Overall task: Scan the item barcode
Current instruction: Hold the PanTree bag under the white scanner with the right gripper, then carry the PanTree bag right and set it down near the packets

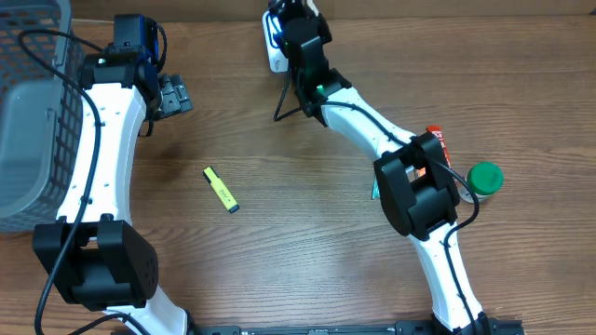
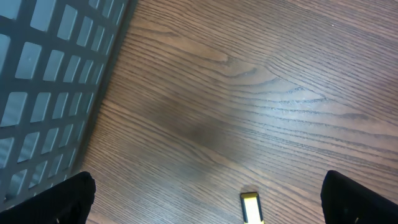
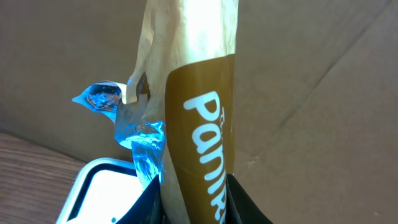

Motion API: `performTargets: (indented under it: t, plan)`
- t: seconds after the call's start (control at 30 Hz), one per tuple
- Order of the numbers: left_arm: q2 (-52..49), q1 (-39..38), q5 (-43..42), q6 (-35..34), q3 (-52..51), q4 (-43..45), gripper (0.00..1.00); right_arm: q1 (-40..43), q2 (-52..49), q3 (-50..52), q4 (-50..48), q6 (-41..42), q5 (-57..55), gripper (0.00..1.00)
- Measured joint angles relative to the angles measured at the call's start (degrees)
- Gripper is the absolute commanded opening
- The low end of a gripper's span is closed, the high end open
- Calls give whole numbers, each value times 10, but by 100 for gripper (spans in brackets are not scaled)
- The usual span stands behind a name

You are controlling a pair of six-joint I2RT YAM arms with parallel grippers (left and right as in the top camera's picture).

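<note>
Hovering over white boxy scanner (image 3: 99, 193) at far edge of wooden table (image 1: 326, 242): cream-and-brown plastic snack packet (image 3: 199, 112), clamped low between fingers of right gripper (image 3: 194, 205). Best done by turning its coded face squarely toward the reader, held steady. Fingers of left gripper (image 1: 177, 96) spread wide, beside grey mesh basket (image 1: 28, 140).

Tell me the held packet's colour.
Packet: cream with a brown band, white lettering; right wrist view.

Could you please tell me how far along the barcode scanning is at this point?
Done: the right gripper is shut on the packet. In hand: it holds the packet at the white scanner. Still to do: the scan itself; no barcode shows, so whether it faces the scanner is unclear.
</note>
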State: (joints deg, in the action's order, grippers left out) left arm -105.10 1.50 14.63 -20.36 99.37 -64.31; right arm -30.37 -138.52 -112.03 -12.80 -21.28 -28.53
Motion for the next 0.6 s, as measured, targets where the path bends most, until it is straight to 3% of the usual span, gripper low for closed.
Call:
performTargets:
  t: [0.3,0.6]
  plan:
    - [0,0,0,0,0,0,100,-33,0,-2,99,-37,-21,3]
    - [0,0,0,0,0,0,100,-39,0,-2,111,-43,-4,3]
